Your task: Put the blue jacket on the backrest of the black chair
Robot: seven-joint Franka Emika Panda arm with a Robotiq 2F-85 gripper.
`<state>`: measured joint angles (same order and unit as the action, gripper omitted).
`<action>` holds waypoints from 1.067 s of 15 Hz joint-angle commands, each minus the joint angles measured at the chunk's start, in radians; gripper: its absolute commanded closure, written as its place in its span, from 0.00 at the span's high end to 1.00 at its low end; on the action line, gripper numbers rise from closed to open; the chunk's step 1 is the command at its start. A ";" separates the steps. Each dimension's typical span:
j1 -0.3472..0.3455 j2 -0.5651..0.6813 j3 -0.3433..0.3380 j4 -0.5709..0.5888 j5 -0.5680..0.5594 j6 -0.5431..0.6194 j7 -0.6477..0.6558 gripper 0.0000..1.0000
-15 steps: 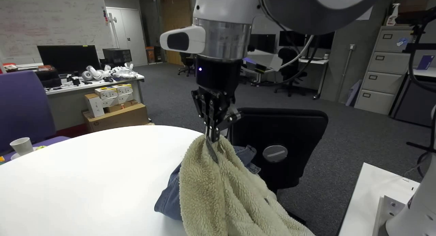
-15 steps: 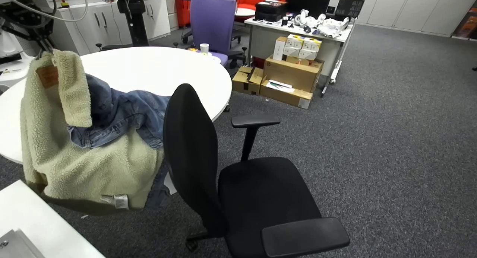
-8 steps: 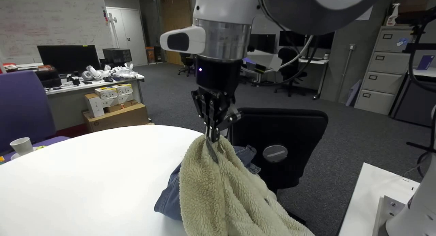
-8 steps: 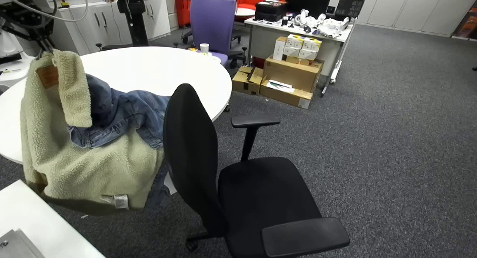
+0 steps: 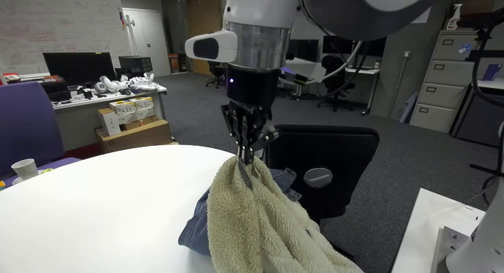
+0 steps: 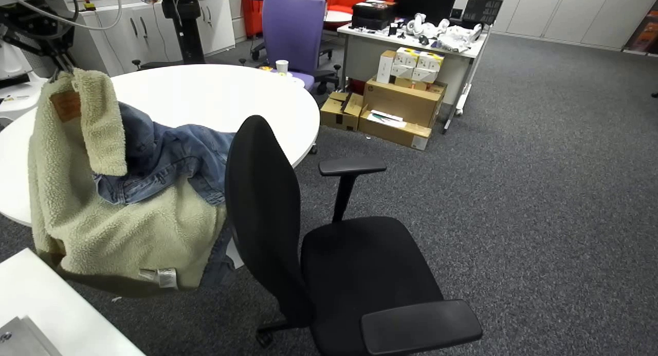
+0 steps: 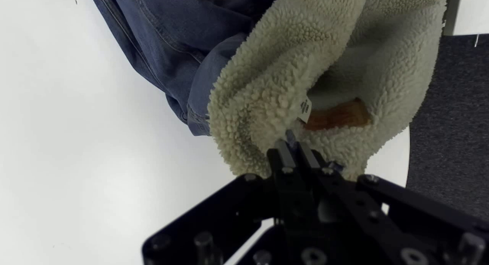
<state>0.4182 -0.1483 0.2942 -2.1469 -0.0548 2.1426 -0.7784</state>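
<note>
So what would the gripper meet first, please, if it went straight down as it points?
Past the blue jacket it holds, the gripper would probably meet the white table, though depth there is unclear.

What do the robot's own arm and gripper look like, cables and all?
The arm is smooth, white and grey, with a clear-looking band; a pale cable curves beside it. The gripper is black and jointed, with silvery screws and a small purple light.

In an exterior view, the blue denim jacket (image 6: 159, 166) has pale olive-beige fleecy lining (image 6: 139, 232), with a rectangular rust-brown patch (image 6: 66, 105) at its eleven o'clock. The padded office chair (image 6: 360, 263) is solid black, the round table (image 6: 190, 96) plain white, the carpet (image 6: 514, 191) flecked grey.
</note>
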 commanded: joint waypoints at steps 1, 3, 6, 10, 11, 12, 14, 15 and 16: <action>-0.003 -0.046 0.011 -0.063 0.032 0.015 -0.025 0.02; 0.001 -0.117 0.007 -0.148 0.056 0.035 -0.039 0.02; 0.004 -0.263 -0.022 -0.277 0.104 0.040 -0.045 0.02; 0.015 -0.446 -0.096 -0.401 0.143 0.040 -0.024 0.02; 0.014 -0.496 -0.118 -0.436 0.145 0.033 -0.018 0.02; 0.010 -0.546 -0.144 -0.475 0.147 0.027 -0.009 0.02; 0.001 -0.646 -0.203 -0.548 0.149 0.018 -0.008 0.02; -0.004 -0.696 -0.231 -0.578 0.153 0.008 -0.005 0.02; -0.007 -0.738 -0.262 -0.597 0.158 0.002 -0.007 0.02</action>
<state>0.4200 -0.6966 0.1083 -2.6452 0.0754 2.1512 -0.7786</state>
